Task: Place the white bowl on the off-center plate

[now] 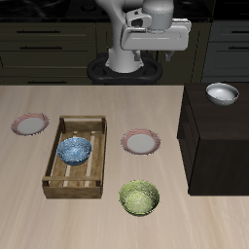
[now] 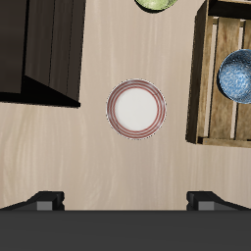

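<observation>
The white bowl (image 1: 222, 93) stands upright on top of a dark cabinet (image 1: 219, 131) at the table's side. The off-center plate (image 1: 29, 124), with a pinkish-red rim, lies near the opposite side of the table, beside the wooden tray. A like plate (image 1: 142, 143) lies near the middle and shows in the wrist view (image 2: 136, 108). My gripper (image 1: 156, 51) hangs high at the table's back, far from the bowl and both plates. It is open and empty, with its fingertips (image 2: 47, 200) wide apart. The bowl and the off-center plate are out of the wrist view.
A wooden slatted tray (image 1: 58, 175) holds a blue patterned bowl (image 1: 74, 150); both also show in the wrist view, the tray (image 2: 206, 78) and the bowl (image 2: 238, 76). A yellow-green bowl (image 1: 139, 197) sits near the front edge. The dark cabinet (image 2: 39, 49) stands higher than the tabletop.
</observation>
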